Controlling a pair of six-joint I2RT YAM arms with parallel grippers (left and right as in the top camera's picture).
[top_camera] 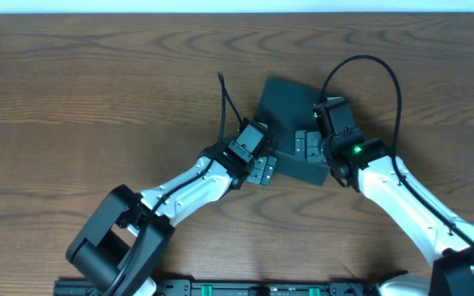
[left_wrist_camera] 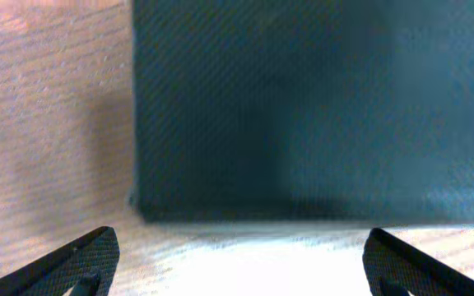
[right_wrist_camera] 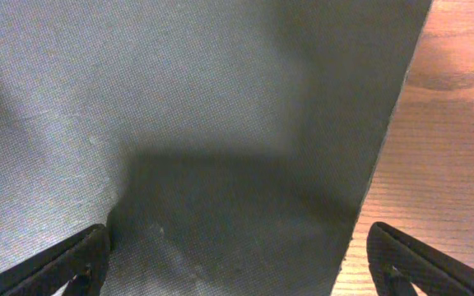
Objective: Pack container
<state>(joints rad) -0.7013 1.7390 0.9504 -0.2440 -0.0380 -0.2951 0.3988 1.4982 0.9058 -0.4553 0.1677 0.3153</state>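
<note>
My left claw [left_wrist_camera: 235,263], fingers wide apart, faces near-left side of matte dark teal-black square cardboard box [top_camera: 289,105] on brown wooden desk [top_camera: 97,99]. Right claw [right_wrist_camera: 237,265], also apart, sits above box; likely flanking to steady it.

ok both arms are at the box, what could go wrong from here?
1. The left gripper and right gripper, both open, crowd opposite sides of the container; they could clash.
2. Neither gripper holds the container, so a nudge may just slide it across the table.
3. The right wrist view shows almost only box surface; pressing further might dent the cardboard.
</note>
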